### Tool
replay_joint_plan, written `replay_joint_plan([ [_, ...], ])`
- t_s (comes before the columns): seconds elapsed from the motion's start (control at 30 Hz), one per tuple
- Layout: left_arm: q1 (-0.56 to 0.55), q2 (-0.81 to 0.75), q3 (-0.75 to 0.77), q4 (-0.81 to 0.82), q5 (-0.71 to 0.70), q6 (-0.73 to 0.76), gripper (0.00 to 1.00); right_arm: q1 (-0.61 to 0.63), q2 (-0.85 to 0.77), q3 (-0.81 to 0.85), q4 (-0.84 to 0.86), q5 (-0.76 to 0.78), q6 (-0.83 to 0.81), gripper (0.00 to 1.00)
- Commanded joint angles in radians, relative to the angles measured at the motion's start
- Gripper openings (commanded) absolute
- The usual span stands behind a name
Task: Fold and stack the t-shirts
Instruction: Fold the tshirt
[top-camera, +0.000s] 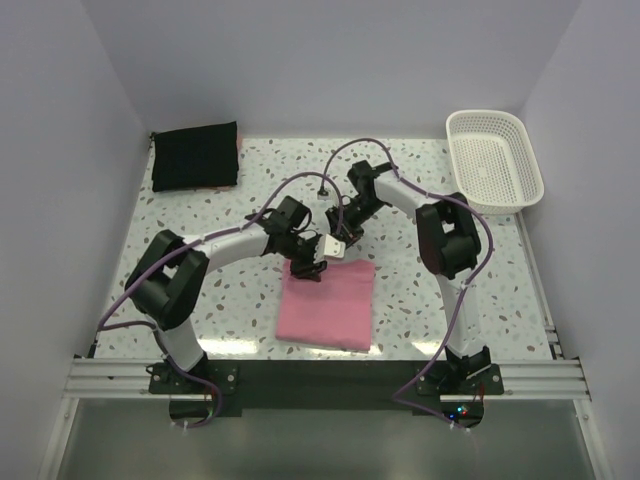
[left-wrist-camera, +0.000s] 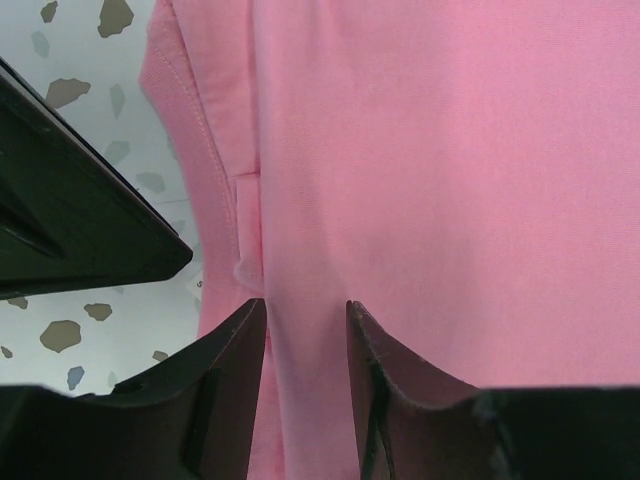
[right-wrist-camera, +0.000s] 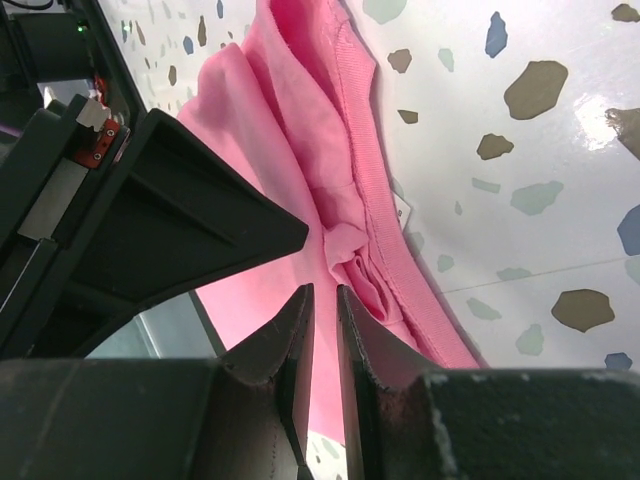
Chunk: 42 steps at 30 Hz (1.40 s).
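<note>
1. Desk (top-camera: 240, 300): speckled surface. It carries both shirts and a basket.

2. Pink shirt (top-camera: 327, 303): folded into a rough rectangle. It lies at the middle of the desk, toward the near edge, between the two arm bases. The near part lies flat. The far edge is under both hands.

3. Black shirt (top-camera: 195, 156): folded rectangle, flat, at the far left corner of the desk. It is well apart from the pink shirt and from both arms.

4. Basket (top-camera: 493, 160): white lattice plastic, at the far right corner, upright.

5. Left hand (left-wrist-camera: 305, 312): positioned over the far left part of the pink shirt, near a stitched hem. The fingers stand apart, and pink fabric fills the gap between them. Whether the fabric is pinched or merely lies below the fingers cannot be told.

6. Right hand (right-wrist-camera: 323, 292): positioned at the far edge of the pink shirt, just beside the left hand. The fingers are nearly together, with pink fabric seen through the narrow slot between them. A bunched fold of the ribbed edge sits at the fingertips, and the fabric there rises off the desk. Reading: slightly open above the pink shirt, holding nothing.

7. Both arms reach inward, and the hands meet above the far edge of the pink shirt.
</note>
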Motion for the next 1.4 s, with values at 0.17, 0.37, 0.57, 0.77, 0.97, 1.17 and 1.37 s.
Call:
replay_joint_plan([
  [0.17,-0.008,0.025,-0.01,0.062,-0.005,0.0,0.43,0.014,0.009,0.033,-0.036,0.012,-0.045,0.18],
  [0.37,-0.008,0.042,-0.002,0.039,0.007,0.012,0.24,0.023,0.017,0.038,-0.05,0.015,-0.069,0.18],
  [0.57,-0.01,-0.005,-0.011,0.045,0.027,0.018,0.0,0.035,0.043,0.044,-0.059,0.024,-0.097,0.18],
  [0.77,-0.04,-0.133,-0.1,0.111,-0.023,0.061,0.0,0.045,0.113,0.091,-0.066,0.045,-0.132,0.16],
  [0.97,-0.08,-0.223,-0.166,0.18,-0.076,0.066,0.0,0.049,0.181,0.104,-0.085,0.082,-0.186,0.15],
  [1.17,-0.111,-0.248,-0.172,0.2,-0.123,0.07,0.0,0.048,0.181,0.088,-0.092,0.104,-0.219,0.15],
  [1.37,-0.111,-0.285,-0.168,0.243,-0.168,0.043,0.0,0.049,0.175,0.065,-0.099,0.105,-0.244,0.14],
])
